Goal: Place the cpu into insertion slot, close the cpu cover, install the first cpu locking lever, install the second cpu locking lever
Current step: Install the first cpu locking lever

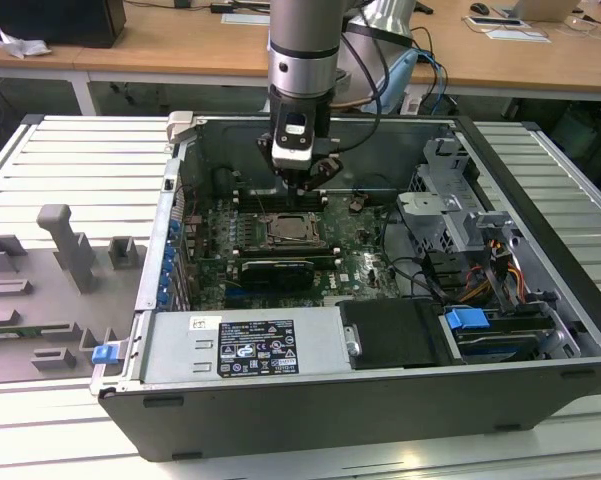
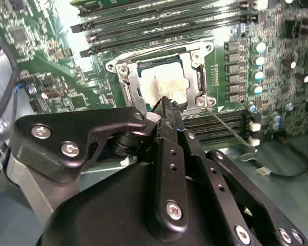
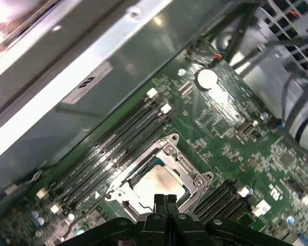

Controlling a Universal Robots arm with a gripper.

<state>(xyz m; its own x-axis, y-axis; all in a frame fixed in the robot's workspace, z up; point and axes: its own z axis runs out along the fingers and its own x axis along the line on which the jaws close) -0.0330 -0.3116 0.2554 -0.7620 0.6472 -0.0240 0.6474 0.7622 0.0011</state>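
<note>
A pale slatted table (image 1: 70, 150) fills the foreground of the exterior view, its metal ribs running across and catching even, bright light. On its left side, as that view shows it, sit grey blocks (image 1: 65, 250) of several shapes. Behind stand two wooden desks (image 1: 160, 55) with a white leg (image 1: 83, 95). They carry a black box (image 1: 50, 20), crumpled paper (image 1: 22, 44), a mouse (image 1: 479, 9) and flat papers (image 1: 515, 34). Under the desks it is dark.

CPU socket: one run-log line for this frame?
gripper: shut, tip at cpu cover edge | cpu: seated | cpu cover: down over cpu | contact: cannot tell
</note>
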